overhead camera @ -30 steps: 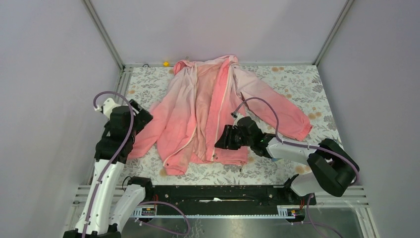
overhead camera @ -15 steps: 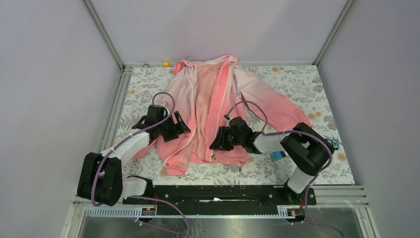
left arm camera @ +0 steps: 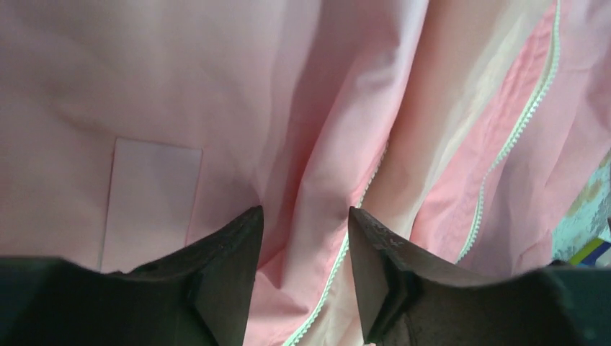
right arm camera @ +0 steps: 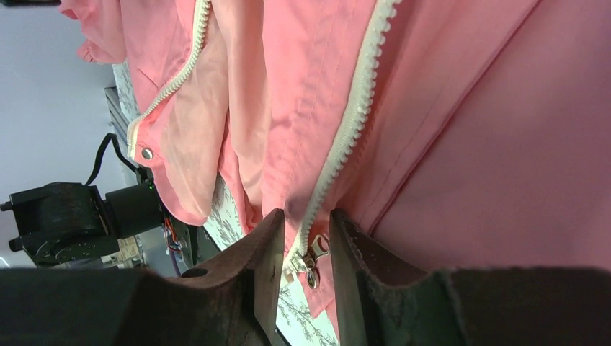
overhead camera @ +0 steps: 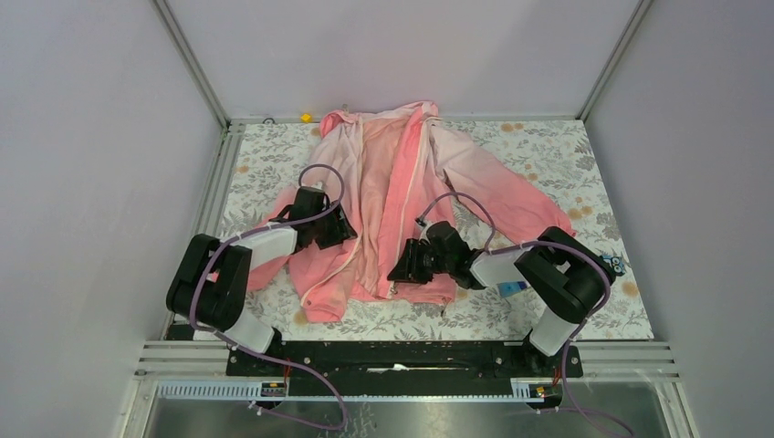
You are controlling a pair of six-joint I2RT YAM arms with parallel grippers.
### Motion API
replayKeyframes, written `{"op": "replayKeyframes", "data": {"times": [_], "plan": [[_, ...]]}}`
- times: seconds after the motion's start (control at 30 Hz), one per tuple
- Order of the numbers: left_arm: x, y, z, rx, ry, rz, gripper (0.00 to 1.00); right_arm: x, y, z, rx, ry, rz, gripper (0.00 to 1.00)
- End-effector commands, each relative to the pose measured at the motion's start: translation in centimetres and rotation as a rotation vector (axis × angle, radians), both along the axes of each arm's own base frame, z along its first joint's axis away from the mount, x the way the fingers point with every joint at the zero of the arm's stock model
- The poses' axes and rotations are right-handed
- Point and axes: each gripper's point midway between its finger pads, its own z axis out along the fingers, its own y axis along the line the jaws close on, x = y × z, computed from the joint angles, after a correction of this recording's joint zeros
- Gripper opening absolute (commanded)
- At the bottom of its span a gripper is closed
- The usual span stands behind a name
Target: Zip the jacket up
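**Zip-up task, approach to the lower zipper ends.** The jacket (overhead camera: 392,182) was laid open on the flower-patterned table (overhead camera: 566,146), collar at the far edge and hem toward the arm bases, with its two front edges parted. At left, the left gripper (overhead camera: 339,228) was positioned over the left front panel, its jaws half parted astride a raised fold of cloth just beside the left row of teeth (left arm camera: 364,189); no pinch was made there. At right, the right gripper (overhead camera: 399,271) was placed at the hem end of the other front edge, its jaws set narrow on either side of the tape, with the slider (right arm camera: 310,256) between the fingertips; whether the tape was actually clamped could not be told. The step in hand was judged to be securing both lower ends. It would be done well if the left hold were taken nearer the hem, both edges were kept flat and taut, and loose cloth was kept out of the teeth.
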Motion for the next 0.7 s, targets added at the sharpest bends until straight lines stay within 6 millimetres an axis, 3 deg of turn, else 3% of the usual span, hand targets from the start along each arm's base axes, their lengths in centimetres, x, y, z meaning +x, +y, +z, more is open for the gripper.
{"op": "replayKeyframes", "data": {"times": [0.0,0.13,0.27,0.37,0.5,0.67], "plan": [[3.5,0.3,1.1,0.029,-0.105,0.051,0.50,-0.5,-0.9,-0.2,-0.005,-0.014,-0.011,0.37],[3.8,0.1,1.2,0.025,-0.109,0.051,0.23,-0.4,-1.1,0.1,-0.015,-0.033,-0.012,0.38],[4.1,1.3,3.1,0.066,-0.157,0.094,0.00,-0.1,-1.6,0.1,-0.039,-0.057,-0.021,0.42],[4.0,3.8,5.2,0.148,-0.196,0.186,0.00,-0.1,-1.2,0.3,-0.027,-0.054,-0.014,0.42],[3.2,7.6,10.2,0.253,-0.273,0.342,0.00,0.3,-0.1,0.6,0.022,-0.039,-0.010,0.41],[1.4,11.5,14.9,0.356,-0.335,0.475,0.00,0.6,2.3,2.7,0.174,-0.034,0.015,0.37]]}}
